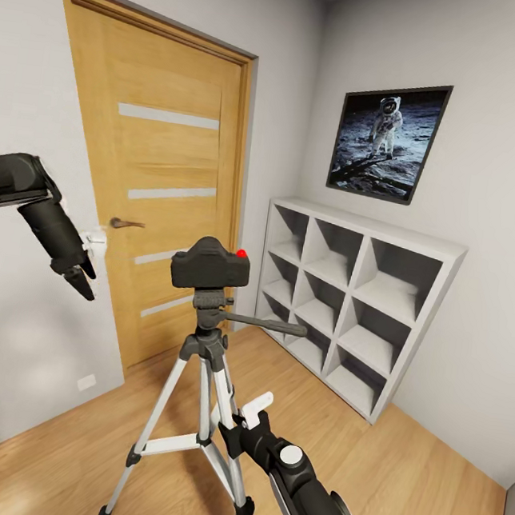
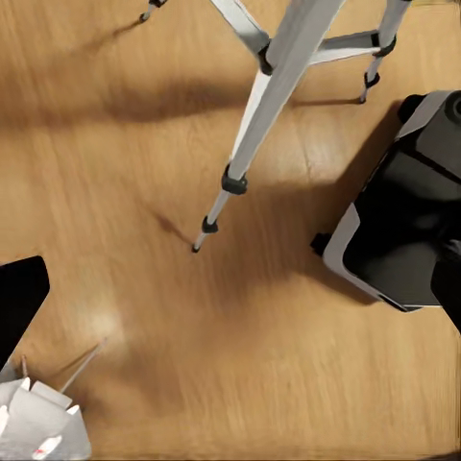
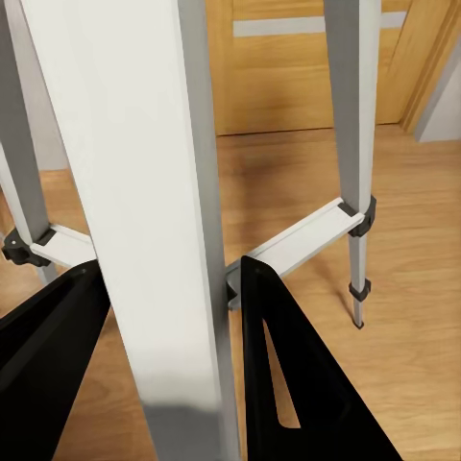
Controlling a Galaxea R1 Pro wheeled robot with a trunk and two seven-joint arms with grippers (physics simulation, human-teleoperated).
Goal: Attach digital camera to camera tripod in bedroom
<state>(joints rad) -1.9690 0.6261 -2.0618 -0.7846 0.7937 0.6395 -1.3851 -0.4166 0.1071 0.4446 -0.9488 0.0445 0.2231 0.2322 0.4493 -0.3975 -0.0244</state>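
Right gripper (image 1: 238,424) sits low beside the camera tripod (image 1: 204,380), its black jaws spread on either side of one silver leg; in the right wrist view that leg (image 3: 163,221) runs between the two fingers (image 3: 288,375) with a gap only on the right side, so the jaws are open around it, not visibly clamped. Cross braces and another tripod leg (image 3: 355,144) show behind, feet on the plank floor (image 3: 413,327). Digital camera (image 1: 210,266) sits on top of the tripod's pan head, red button (image 1: 242,253) at its upper right corner, pan handle (image 1: 269,323) sticking out toward the grey cube shelves (image 1: 357,302). Camera is well above the right gripper and apart from it. Left gripper (image 1: 80,274) hangs in the air left of the camera, near its height, well apart from it, holding nothing; can't tell how far its jaws are spread. Oak door (image 1: 162,181) stands behind the tripod, astronaut picture (image 1: 387,139) above the shelves. Left wrist view looks down on the tripod feet (image 2: 197,247) and robot base (image 2: 403,211) beside them.
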